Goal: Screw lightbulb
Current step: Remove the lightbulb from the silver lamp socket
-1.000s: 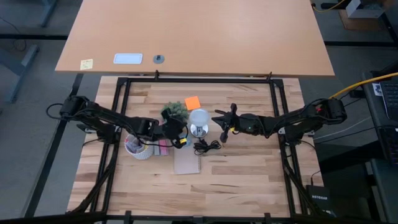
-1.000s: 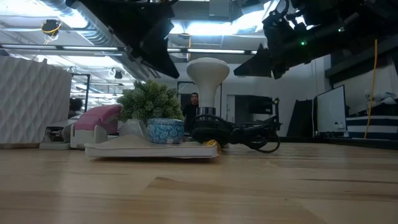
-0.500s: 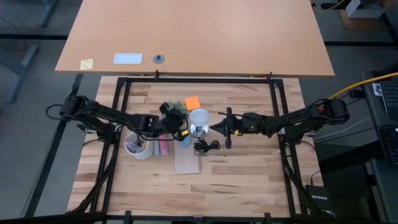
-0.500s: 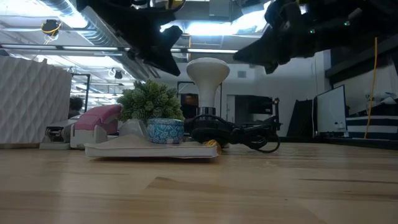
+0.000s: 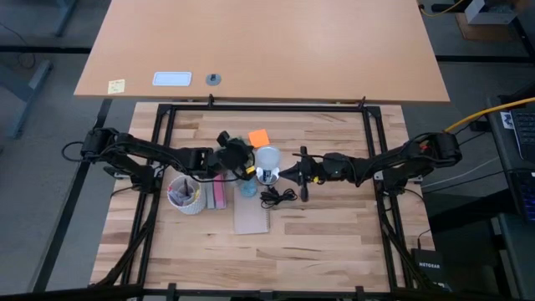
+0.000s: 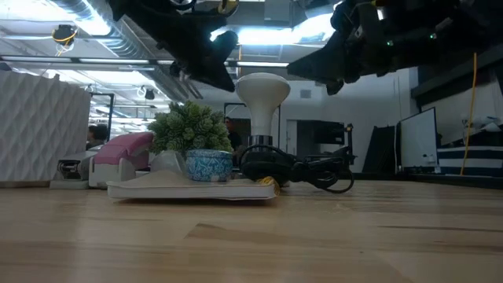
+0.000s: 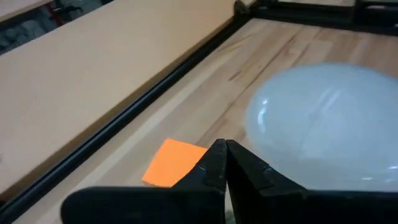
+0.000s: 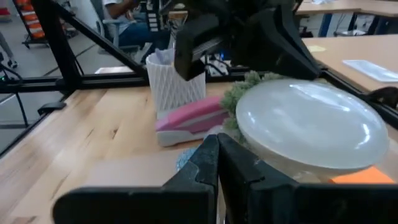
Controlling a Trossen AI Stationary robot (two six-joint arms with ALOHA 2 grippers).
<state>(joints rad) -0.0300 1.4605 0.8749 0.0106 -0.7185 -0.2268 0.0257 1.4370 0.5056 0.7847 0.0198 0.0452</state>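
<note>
Since a second ago both grippers have closed in on the lightbulb (image 5: 267, 158): the left gripper (image 5: 248, 168) has travelled from beside the plant toward the bulb's left side, and the right gripper (image 5: 286, 173) has moved toward the front of the table, staying just to its right. The lightbulb stands upright near the middle of the wooden table (image 5: 334, 242), globe up, its neck in a shiny silver socket (image 6: 259, 142) whose black cord (image 6: 314, 170) lies coiled just beside it. In the low view the globe sits between the two dark grippers, which hang above it on either side without touching. The left gripper's fingers (image 7: 217, 165) are pressed together and hold nothing; the globe fills the wrist view just past them. The right gripper's fingers (image 8: 214, 162) are likewise pressed together and empty, pointing at the globe. An orange sticky note (image 5: 258, 136) lies behind the bulb. A small green plant stands behind a blue patterned pot (image 6: 206, 163) on a notepad (image 5: 250, 219) just left of the socket. Farther left are a pink stapler (image 8: 189, 118) and a white ribbed cup (image 5: 185, 196).
</note>
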